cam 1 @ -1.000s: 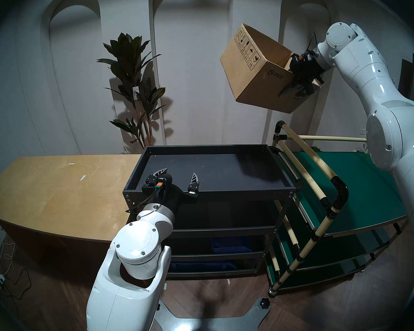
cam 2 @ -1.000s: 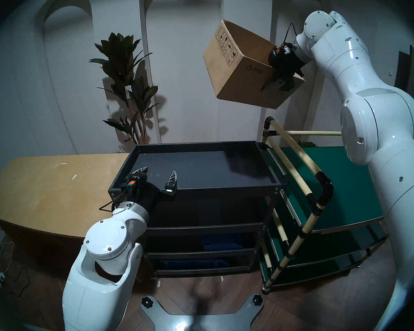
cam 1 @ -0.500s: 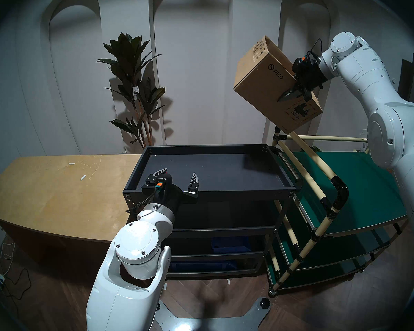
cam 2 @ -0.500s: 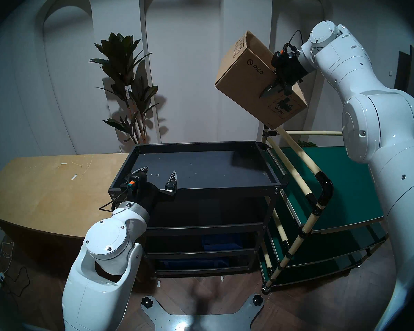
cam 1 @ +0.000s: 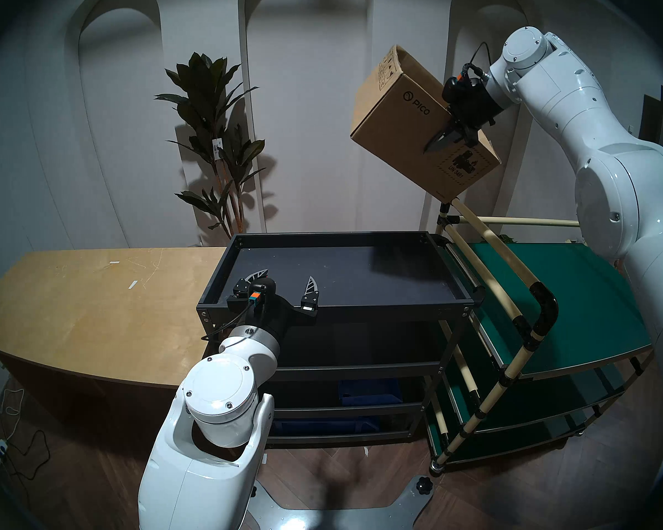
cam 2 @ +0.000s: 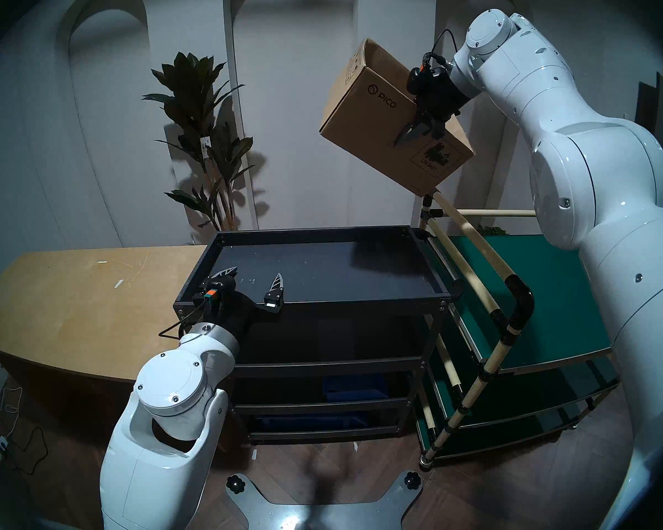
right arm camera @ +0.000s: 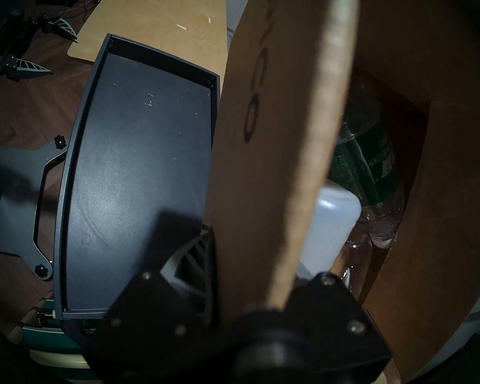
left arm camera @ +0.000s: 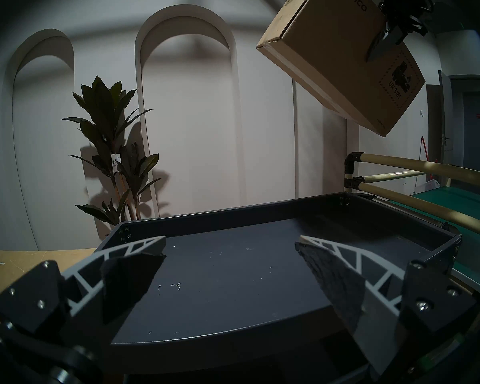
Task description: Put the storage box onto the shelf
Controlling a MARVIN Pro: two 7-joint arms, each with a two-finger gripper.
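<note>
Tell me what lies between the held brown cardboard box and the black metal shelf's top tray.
Only air: cardboard box hangs above bare tray, per head view.

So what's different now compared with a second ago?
The cardboard box, clamped by its wall in the right pincer, swung from lying fairly level to steeply tipped, its open top now facing away to the upper right, then slid a little left toward the black shelf. The grip never let go. The left pincer stayed open over the shelf's near edge.

The storage box (cam 1: 406,124) hangs tilted above the shelf (cam 1: 337,242), between the table (cam 1: 92,307) and the cart (cam 1: 575,299).
</note>
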